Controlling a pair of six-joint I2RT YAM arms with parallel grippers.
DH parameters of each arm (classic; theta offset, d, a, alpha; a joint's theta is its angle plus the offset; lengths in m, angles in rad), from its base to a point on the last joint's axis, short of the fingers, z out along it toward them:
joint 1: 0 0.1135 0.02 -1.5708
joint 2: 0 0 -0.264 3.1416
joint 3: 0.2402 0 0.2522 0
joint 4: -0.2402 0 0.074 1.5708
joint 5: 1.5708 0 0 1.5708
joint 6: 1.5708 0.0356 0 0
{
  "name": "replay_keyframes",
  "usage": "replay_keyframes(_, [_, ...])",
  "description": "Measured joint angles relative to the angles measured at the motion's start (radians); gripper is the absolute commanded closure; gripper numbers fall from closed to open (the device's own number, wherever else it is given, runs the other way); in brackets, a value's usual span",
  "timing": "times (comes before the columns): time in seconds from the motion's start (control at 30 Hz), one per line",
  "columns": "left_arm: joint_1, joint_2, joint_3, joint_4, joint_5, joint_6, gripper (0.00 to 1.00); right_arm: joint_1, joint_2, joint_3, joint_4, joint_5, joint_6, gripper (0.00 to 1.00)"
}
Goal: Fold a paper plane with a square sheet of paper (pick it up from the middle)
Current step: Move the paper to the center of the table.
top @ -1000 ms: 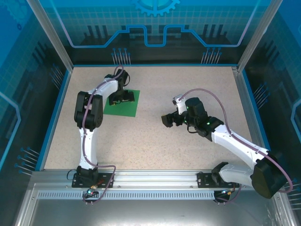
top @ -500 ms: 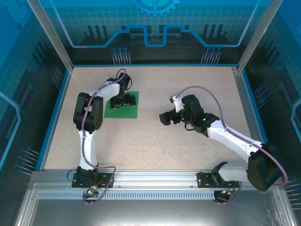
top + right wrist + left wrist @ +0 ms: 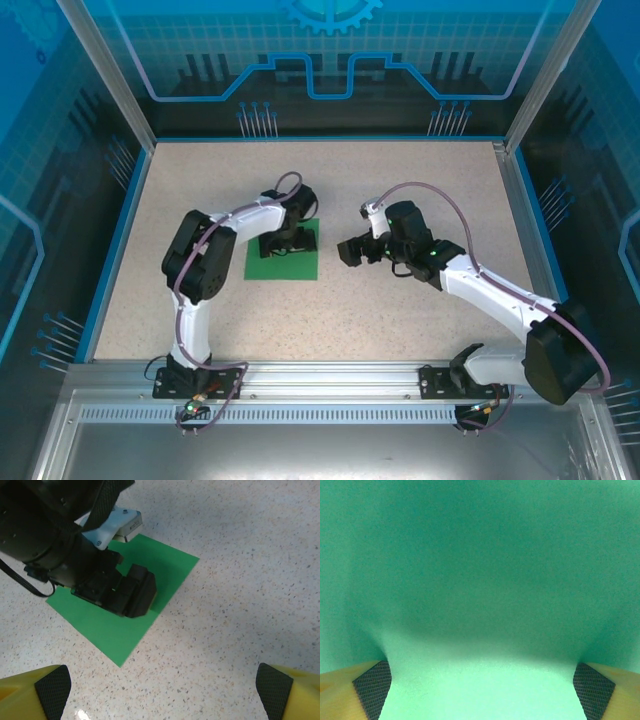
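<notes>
Top external view shows the left gripper (image 3: 285,243), jaws spread wide, directly over the middle of the square sheet of paper (image 3: 300,266), which lies flat on the table (image 3: 420,180) near its centre. The right gripper (image 3: 350,252), also spread and empty, hovers just beside the sheet's right edge. The left arm is therefore judged the nearer one for the pick.

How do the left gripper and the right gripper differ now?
Place: the left gripper is over the middle of the square sheet of paper; the right gripper is over the table beside it. Pose: the left gripper points down, low; the right gripper leans toward the sheet. Both are open.
</notes>
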Motion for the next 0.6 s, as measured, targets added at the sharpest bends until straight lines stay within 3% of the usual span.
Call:
replay_keyframes(0.37, [-0.206,0.004,0.017,-0.069,0.031,-0.204,0.01,-0.043,-0.110,-0.054,-0.141,-0.053,0.020,0.01])
replay_keyframes(0.6, [-0.230,-0.005,0.019,-0.093,0.056,-0.251,0.01,-0.059,-0.179,-0.064,-0.243,-0.077,0.056,0.01])
